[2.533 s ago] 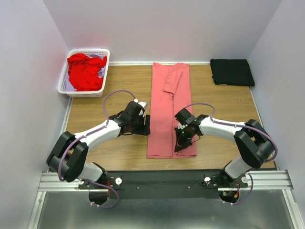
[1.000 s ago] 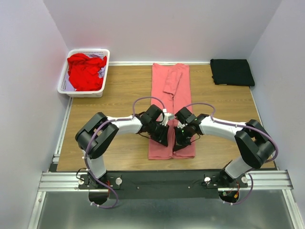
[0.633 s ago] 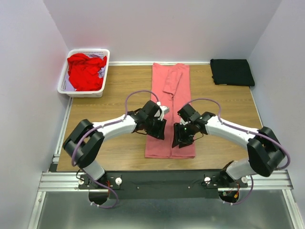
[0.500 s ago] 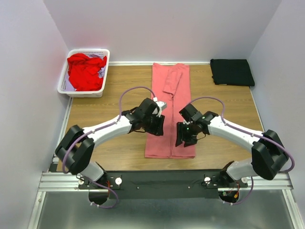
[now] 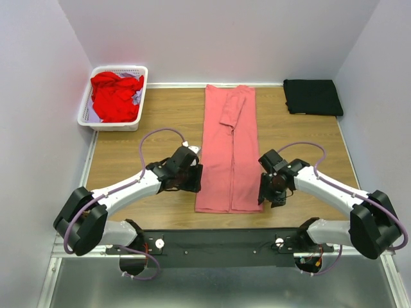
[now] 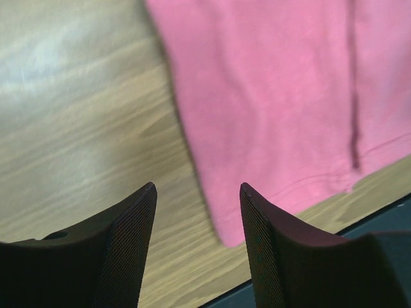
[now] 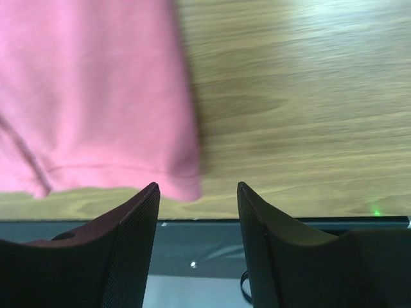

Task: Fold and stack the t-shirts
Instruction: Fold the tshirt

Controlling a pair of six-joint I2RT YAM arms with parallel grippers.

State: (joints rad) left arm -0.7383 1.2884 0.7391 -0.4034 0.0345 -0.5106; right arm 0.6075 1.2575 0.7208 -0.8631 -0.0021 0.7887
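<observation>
Flanking pink t-shirt (image 5: 229,154), left pincer (image 6: 198,191), right pincer (image 7: 198,188)

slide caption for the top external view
Left end effector and right end effector open beside the pink t-shirt; red t-shirt in basket, black t-shirt folded.

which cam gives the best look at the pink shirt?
Top external. It shows the whole pink shirt, folded into a long strip, end to end. Left wrist catches only the near corner and hem on its side, somewhat blurred. Right wrist shows only the opposite near corner.
</observation>
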